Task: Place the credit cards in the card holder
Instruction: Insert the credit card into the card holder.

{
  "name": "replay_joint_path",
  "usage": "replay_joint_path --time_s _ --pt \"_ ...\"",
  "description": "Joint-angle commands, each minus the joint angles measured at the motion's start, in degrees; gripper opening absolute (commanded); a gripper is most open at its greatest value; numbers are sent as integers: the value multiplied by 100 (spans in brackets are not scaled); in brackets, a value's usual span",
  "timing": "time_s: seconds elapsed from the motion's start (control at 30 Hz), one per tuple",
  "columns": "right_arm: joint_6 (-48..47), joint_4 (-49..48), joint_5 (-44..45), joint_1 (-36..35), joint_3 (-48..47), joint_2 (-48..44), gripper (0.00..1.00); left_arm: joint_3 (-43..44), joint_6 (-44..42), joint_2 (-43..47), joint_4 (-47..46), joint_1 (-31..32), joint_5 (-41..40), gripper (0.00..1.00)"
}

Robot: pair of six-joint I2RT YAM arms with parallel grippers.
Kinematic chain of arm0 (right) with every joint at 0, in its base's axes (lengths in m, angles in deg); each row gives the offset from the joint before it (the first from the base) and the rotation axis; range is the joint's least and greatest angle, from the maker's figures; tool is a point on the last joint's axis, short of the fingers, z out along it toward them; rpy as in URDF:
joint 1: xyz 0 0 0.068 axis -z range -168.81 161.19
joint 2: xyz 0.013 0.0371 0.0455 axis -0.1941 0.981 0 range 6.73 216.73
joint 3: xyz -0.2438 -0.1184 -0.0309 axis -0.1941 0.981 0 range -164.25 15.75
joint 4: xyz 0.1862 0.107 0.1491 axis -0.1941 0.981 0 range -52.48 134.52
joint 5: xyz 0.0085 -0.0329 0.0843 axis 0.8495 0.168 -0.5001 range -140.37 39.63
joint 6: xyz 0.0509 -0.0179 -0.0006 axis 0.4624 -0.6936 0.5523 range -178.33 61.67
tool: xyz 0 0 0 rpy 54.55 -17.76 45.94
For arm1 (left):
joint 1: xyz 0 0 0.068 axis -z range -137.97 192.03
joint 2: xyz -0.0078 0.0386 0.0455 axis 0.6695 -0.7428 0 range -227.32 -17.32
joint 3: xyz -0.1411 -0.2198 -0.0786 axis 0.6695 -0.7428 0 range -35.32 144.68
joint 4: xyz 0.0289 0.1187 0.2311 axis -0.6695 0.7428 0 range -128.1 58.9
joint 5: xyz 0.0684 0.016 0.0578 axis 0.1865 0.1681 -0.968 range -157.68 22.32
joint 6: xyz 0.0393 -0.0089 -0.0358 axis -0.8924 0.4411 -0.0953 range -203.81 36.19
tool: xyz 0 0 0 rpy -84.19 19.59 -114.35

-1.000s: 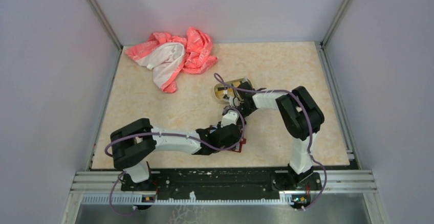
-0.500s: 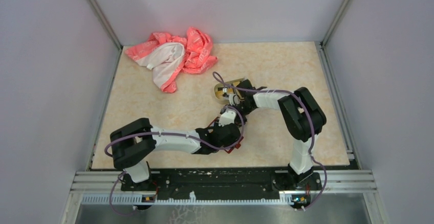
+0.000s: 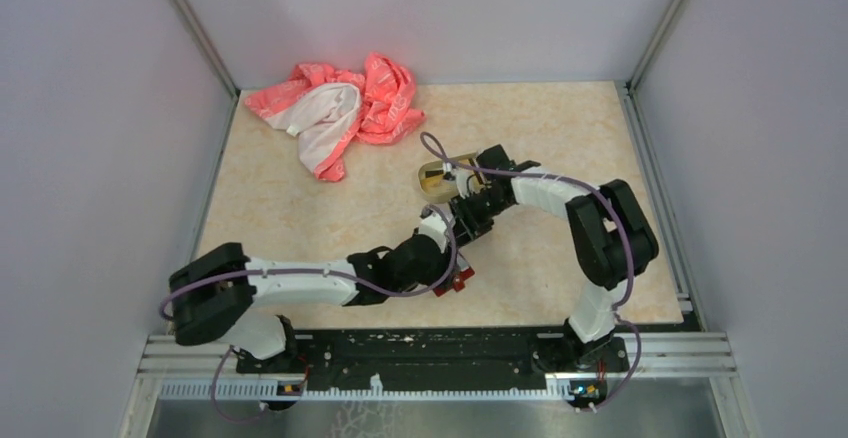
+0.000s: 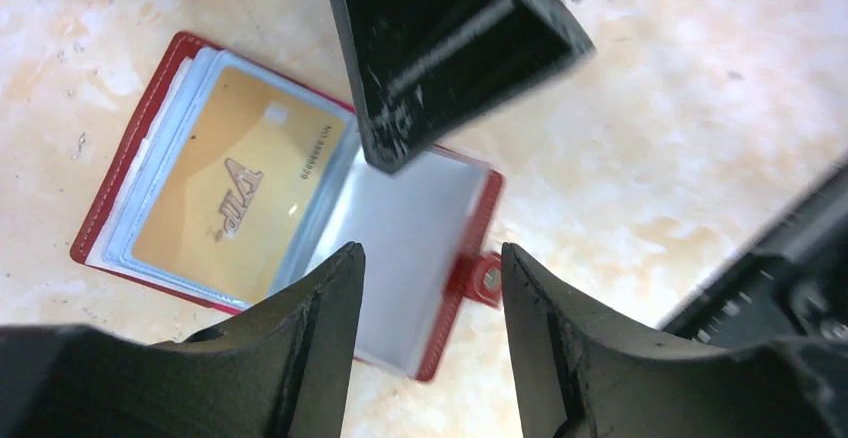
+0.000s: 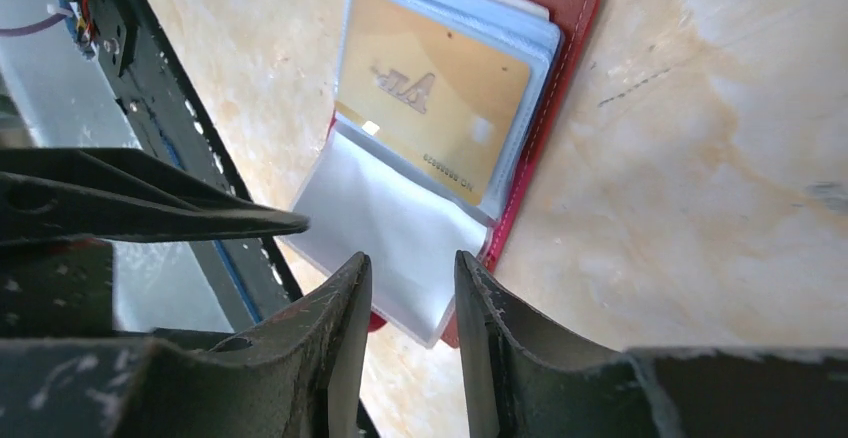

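Observation:
The dark-red card holder (image 4: 150,128) lies open on the table, with a yellow-gold credit card (image 4: 235,193) in its left pocket and a pale clear sleeve (image 4: 415,243) on its right half. The snap tab (image 4: 488,278) sticks out at the side. My left gripper (image 4: 430,263) is open and empty just above the sleeve. My right gripper (image 5: 412,268) is open and empty, also over the sleeve (image 5: 385,233), next to the gold card (image 5: 440,108). In the top view both grippers meet over the holder (image 3: 457,281). More cards show in the tan tray.
A tan tin tray (image 3: 440,173) sits just behind the right gripper. A pink and white cloth (image 3: 340,108) lies bunched at the back left. The black base rail (image 3: 430,353) runs along the near edge. Grey walls enclose the table.
The right gripper has moved slightly back toward the tray. The left arm has raised its gripper a little, keeping it over the holder, which shifted slightly left.

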Motion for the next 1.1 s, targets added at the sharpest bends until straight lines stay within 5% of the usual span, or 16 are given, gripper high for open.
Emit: replay_joint_path --time_s 0.0,0.33,0.5,0.73,0.97,1.07 --pt "-870 31 -221 218 -55 -896 36 -633 -650 1005 -1035 -45 834 59" --pt "-2855 -676 -1299 304 848 -2754 27 -1766 -440 2272 -1004 -1831 1870 57" --pt "-7334 692 -2117 -62 1322 -3360 39 -1659 -649 1873 -919 -2799 2189 59" --pt "-7094 189 -1031 -1220 1502 -2983 48 -1249 -805 960 -993 -3229 3162 60" --pt "-6802 -547 -534 -1431 1968 -2973 55 -1741 -553 931 -1584 -3363 3554 61" --pt "-6924 -446 -448 -1430 1999 -3027 56 -2102 -286 1100 -2137 -3461 3669 72"
